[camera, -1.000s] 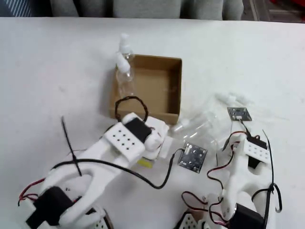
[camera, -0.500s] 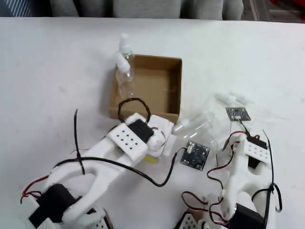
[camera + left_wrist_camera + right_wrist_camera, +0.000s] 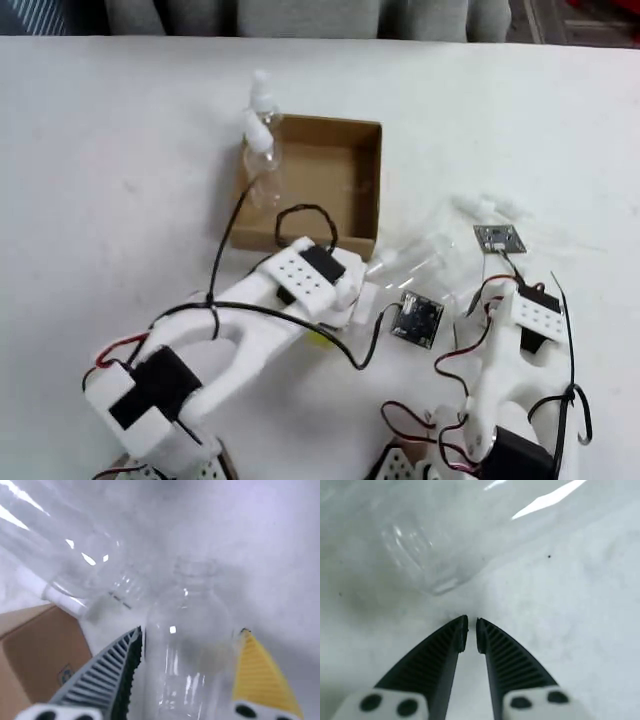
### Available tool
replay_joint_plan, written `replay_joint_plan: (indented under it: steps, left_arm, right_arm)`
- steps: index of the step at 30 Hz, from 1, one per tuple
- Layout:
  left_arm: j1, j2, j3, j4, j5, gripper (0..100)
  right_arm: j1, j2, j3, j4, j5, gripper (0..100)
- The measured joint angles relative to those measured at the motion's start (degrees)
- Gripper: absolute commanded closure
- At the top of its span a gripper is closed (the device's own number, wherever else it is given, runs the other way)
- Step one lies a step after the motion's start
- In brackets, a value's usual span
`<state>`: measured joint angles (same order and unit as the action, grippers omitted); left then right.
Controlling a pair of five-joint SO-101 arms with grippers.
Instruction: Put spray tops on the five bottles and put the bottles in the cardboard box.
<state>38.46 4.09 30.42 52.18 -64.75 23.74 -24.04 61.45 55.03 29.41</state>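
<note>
My left gripper (image 3: 190, 630) has its grey and yellow fingers pressed on either side of a clear bottle (image 3: 187, 650) that has an open neck and no spray top. In the high view that gripper (image 3: 345, 298) sits just in front of the cardboard box (image 3: 372, 180). More clear bottles (image 3: 420, 255) lie on the table to the right of the box. Two bottles with white spray tops stand at the box's far left corner. My right gripper (image 3: 471, 622) is shut with nothing in it, low over the table, with a clear bottle (image 3: 435, 540) lying just ahead.
Loose white spray tops (image 3: 485, 207) lie on the table beyond the right arm (image 3: 525, 325). Black cables loop over the left arm (image 3: 250, 330). Chairs line the table's far edge.
The left arm has swung to the right along the front of the box, toward the lying bottles. The right arm has kept still.
</note>
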Motion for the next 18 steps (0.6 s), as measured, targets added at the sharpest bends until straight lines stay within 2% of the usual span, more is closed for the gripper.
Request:
replay_joint_plan:
  steps: [7, 13, 18]
  left_arm:
    - [0.0, 0.3, 0.0, -0.1, 0.4, 72]
    - [2.2, 0.3, 2.7, -4.7, 3.6, 72]
    - [2.6, 0.3, 2.7, -5.4, 5.2, 72]
  right_arm:
    - [0.0, 0.0, 0.0, 0.0, 0.0, 98.4]
    - [0.0, 0.0, 0.0, 0.0, 0.2, 98.4]
    - [0.0, 0.0, 0.0, 0.0, 0.2, 98.4]
